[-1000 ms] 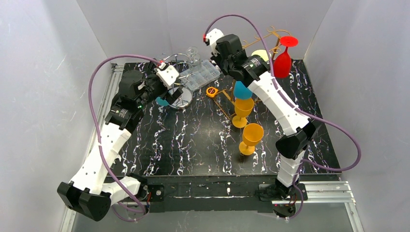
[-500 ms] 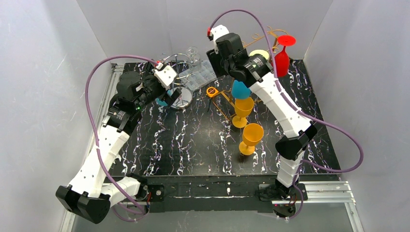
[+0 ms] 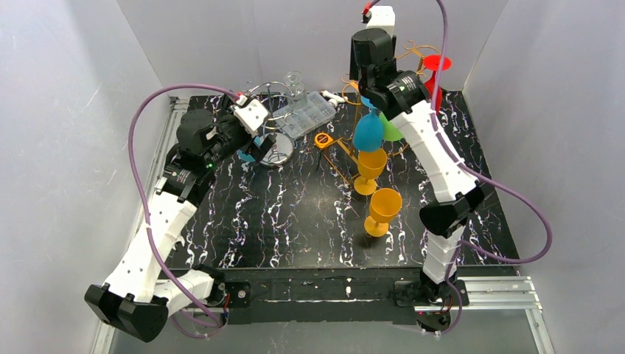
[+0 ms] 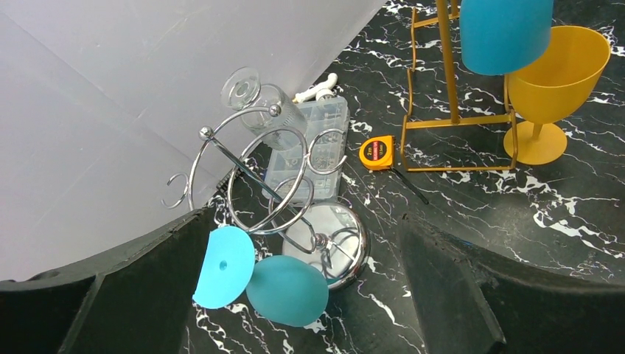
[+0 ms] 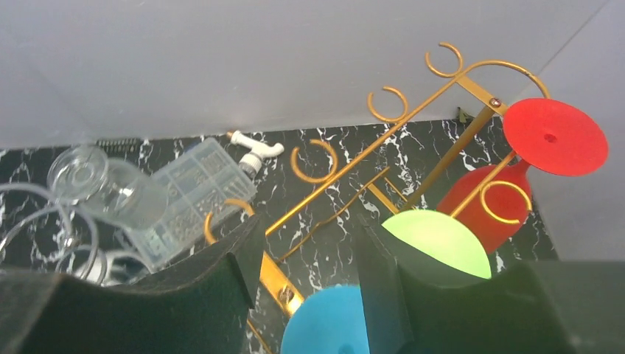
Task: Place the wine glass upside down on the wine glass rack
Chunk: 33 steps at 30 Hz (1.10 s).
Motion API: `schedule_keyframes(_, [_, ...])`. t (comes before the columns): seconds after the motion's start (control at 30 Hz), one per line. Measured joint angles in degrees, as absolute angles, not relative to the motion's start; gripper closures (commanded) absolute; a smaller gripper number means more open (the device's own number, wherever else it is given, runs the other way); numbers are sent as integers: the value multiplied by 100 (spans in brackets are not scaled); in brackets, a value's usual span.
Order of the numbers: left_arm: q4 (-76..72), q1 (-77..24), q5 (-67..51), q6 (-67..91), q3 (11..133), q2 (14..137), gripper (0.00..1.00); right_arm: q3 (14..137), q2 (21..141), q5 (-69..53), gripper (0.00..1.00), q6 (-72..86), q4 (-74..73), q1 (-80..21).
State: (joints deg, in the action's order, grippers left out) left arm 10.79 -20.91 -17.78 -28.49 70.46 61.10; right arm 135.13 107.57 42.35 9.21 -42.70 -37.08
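A blue wine glass point(image 3: 367, 133) hangs bowl-down on the gold rack point(image 3: 410, 53), just above a yellow glass. Its round blue foot point(image 5: 328, 323) shows below my right gripper point(image 5: 306, 273), which stands open over it, fingers point(image 5: 221, 276) apart and touching nothing. The right gripper point(image 3: 366, 90) is raised high over the rack. A green glass point(image 5: 436, 242) and a red glass point(image 5: 501, 206) hang on the same rack. My left gripper point(image 4: 309, 302) is wide open near a teal glass point(image 4: 287, 290) hanging on the chrome rack point(image 4: 254, 169).
Two yellow glasses point(image 3: 371, 164) point(image 3: 385, 208) stand upright mid-table. A clear glass point(image 3: 295, 81) hangs at the back of the chrome rack. A clear plastic box point(image 3: 308, 114) and an orange tape measure point(image 3: 322, 139) lie between the racks. White walls close in the table.
My right gripper opened off the blue glass and rose up and sideways above the gold rack; the blue glass stays hanging, and the green glass now shows. The left arm barely moved.
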Motion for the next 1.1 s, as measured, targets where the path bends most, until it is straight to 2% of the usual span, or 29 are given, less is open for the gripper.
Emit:
schedule_keyframes(0.1, [1079, -2071, -1778, -2845, 7046, 6110, 2, 13506, 10919, 4193, 48, 1190, -4086, -3468])
schedule_keyframes(0.47, [1076, -2034, -1778, -2845, 7067, 6110, 2, 13557, 11633, 3804, 51, 1879, -3800, -3153])
schedule_keyframes(1.1, [1035, -1979, -1778, -2799, 7098, 6110, 2, 13544, 11402, 3710, 48, 2276, -4034, -3162])
